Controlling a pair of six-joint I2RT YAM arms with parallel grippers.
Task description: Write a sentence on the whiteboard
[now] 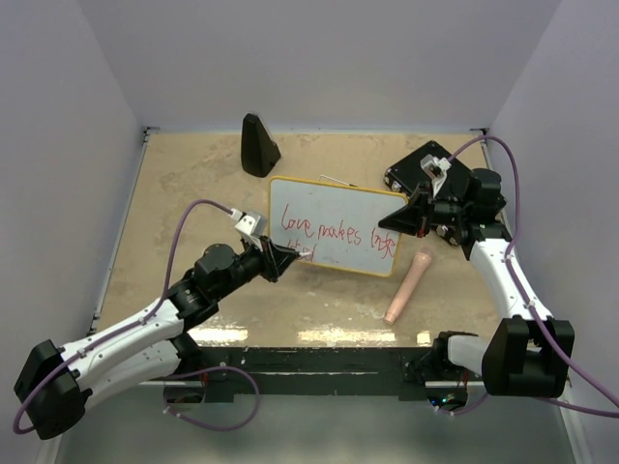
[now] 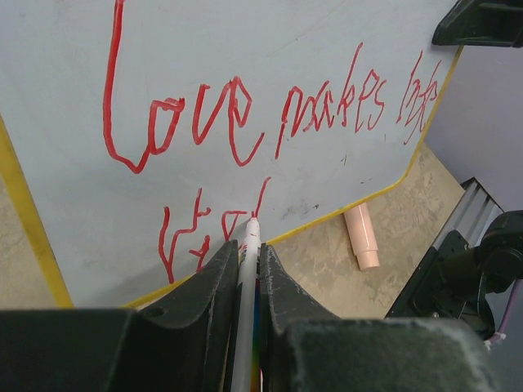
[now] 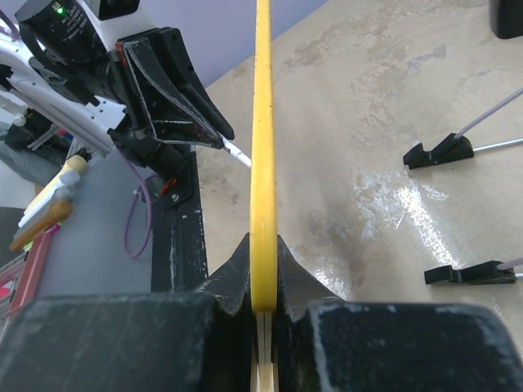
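The whiteboard [image 1: 338,208] stands tilted in the middle of the table, yellow-rimmed. The sentence [image 2: 270,114] is in red: one full line and the start of a second line [image 2: 204,233] at the lower left. My left gripper [image 1: 290,257] is shut on a white marker [image 2: 248,278], its red tip touching the board at the end of the second line. My right gripper [image 1: 404,215] is shut on the board's right yellow rim [image 3: 262,163] and holds it up. In the right wrist view the left gripper [image 3: 176,98] shows beyond the rim.
A peach tube-like object [image 1: 408,287] lies on the table to the right of the board's lower corner; it also shows in the left wrist view [image 2: 361,237]. A black cone-shaped object [image 1: 258,145] stands behind the board. Two black feet with rods [image 3: 441,151] lie on the table.
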